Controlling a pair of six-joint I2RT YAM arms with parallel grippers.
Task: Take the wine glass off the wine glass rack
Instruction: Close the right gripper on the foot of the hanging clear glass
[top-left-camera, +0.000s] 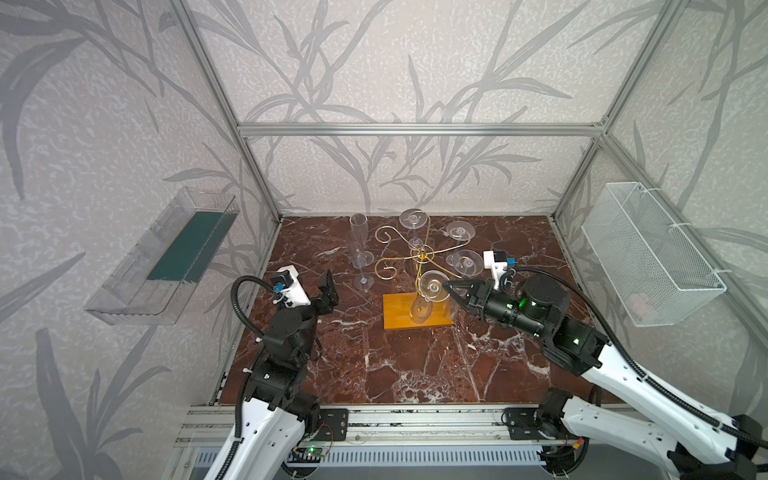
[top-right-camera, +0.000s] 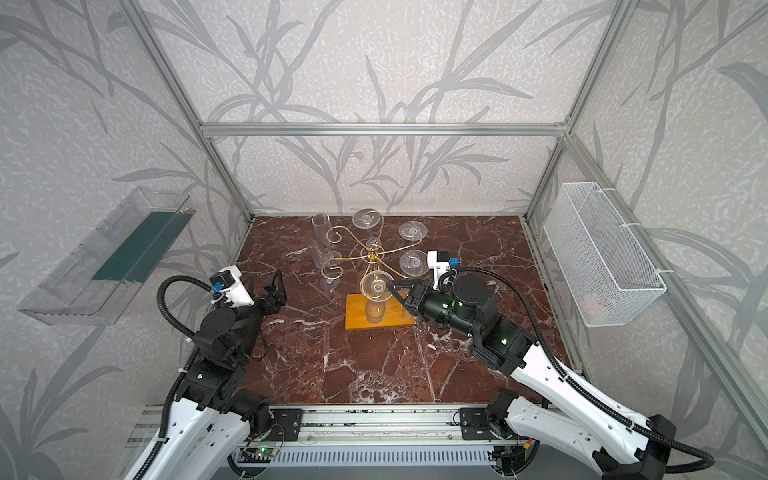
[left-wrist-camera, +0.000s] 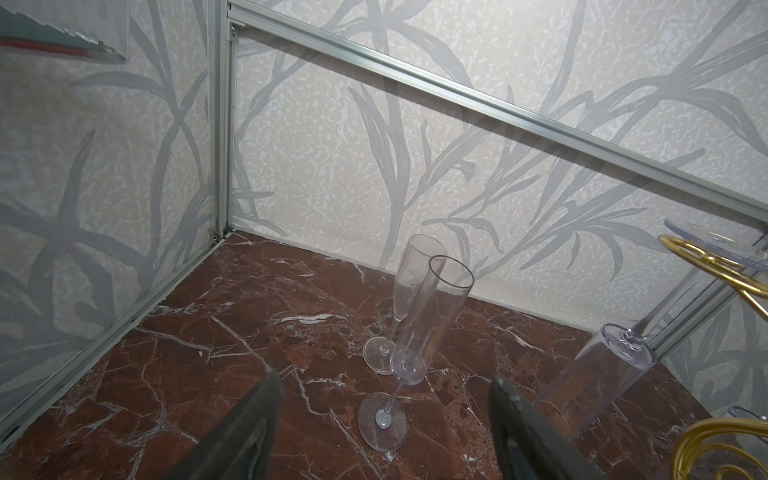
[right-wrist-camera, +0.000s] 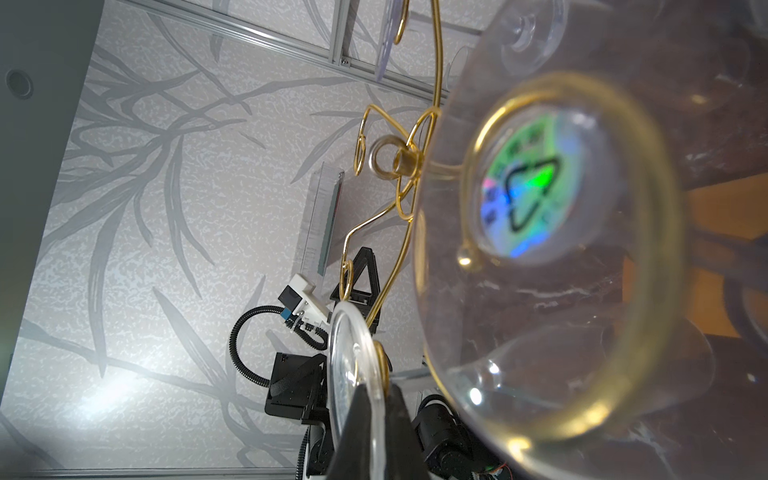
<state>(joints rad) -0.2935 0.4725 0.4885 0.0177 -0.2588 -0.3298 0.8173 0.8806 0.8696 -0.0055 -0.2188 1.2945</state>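
Note:
The wine glass rack (top-left-camera: 422, 254) (top-right-camera: 372, 252) is gold wire on an orange-yellow wooden base (top-left-camera: 399, 320), mid-table. A clear wine glass (top-left-camera: 432, 286) (top-right-camera: 376, 286) hangs upside down from its nearest arm, bowl over the base. My right gripper (top-left-camera: 447, 286) (top-right-camera: 390, 286) (right-wrist-camera: 376, 388) is shut on the rim of this glass's foot (right-wrist-camera: 353, 353), right beside the gold spiral. My left gripper (top-left-camera: 328, 286) (top-right-camera: 276, 286) (left-wrist-camera: 385, 376) stands open and empty left of the rack, high over the marble.
Three more glasses hang by their feet (top-left-camera: 413, 218) (top-left-camera: 460, 230) (top-left-camera: 467, 262) from the rack's far and right arms. Two flutes (left-wrist-camera: 415, 286) (left-wrist-camera: 444, 316) stand left of the rack. A clear bin (top-left-camera: 166, 257) hangs on the left wall, a wire basket (top-left-camera: 652, 253) on the right.

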